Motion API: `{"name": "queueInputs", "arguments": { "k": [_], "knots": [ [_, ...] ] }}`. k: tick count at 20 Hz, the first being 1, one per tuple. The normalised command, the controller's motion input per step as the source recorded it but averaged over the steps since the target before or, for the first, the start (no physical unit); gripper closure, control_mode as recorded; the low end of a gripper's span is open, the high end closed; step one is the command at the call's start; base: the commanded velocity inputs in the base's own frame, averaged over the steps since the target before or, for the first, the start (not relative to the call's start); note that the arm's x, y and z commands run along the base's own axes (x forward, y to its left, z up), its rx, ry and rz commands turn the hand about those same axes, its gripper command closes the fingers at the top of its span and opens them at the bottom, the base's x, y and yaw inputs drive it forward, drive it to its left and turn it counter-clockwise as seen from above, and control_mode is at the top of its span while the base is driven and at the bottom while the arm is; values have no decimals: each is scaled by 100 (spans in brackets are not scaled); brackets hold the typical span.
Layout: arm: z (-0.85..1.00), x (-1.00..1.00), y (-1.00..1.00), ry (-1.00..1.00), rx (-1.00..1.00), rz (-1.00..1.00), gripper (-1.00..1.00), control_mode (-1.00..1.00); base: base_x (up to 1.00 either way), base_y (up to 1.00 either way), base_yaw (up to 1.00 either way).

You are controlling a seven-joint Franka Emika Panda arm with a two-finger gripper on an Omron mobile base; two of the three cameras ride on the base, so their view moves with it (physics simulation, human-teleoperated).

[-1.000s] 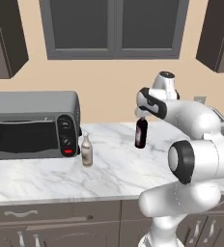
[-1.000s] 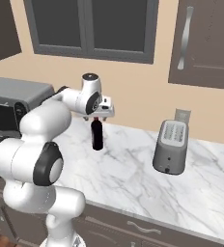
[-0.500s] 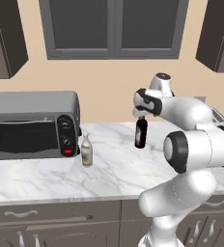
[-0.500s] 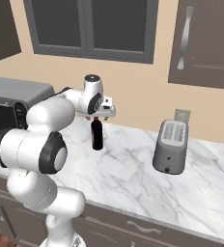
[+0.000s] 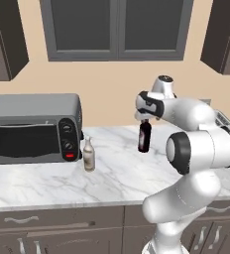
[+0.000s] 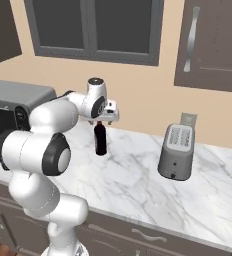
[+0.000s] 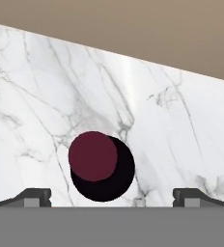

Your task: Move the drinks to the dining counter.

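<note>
The fingers point(image 7: 112, 197) are spread wide with nothing between them, their two dark tips point(image 7: 33, 197) standing apart on either side of the slim dark red-brown bottle point(image 7: 100, 166), which sits straight below them, its round red cap facing up along the hand's line of sight. From the side, the gripper point(image 5: 144, 118) hangs right over the bottle's point(image 5: 144, 136) neck, very close to the cap, though I cannot tell whether anything touches. The bottle point(image 6: 101, 139) stands upright on the marble table point(image 5: 37, 181), long axis vertical, cap pointing up at the hand, so the reach to it looks like a plain drop straight down until the tips flank the neck or body, then a squeeze.

Further out, the small beige-grey bottle with white cap point(image 5: 89, 155) stands upright just beside the toaster oven point(image 5: 32, 128), well apart from the hand. On the other side a grey toaster point(image 6: 176, 151) sits near the wall.

Both bottles are on this worktop, so the carrying to the dining counter has, I judge, yet to start.
</note>
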Motion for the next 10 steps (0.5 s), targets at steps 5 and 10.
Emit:
{"name": "queueInputs", "arguments": {
  "k": [5,10],
  "knots": [
    [-31,3,11,0,6,0,-100,-100,0,0,0],
    [-19,23,1,-5,0,0,-100,-100,0,0,0]
  ]
}}
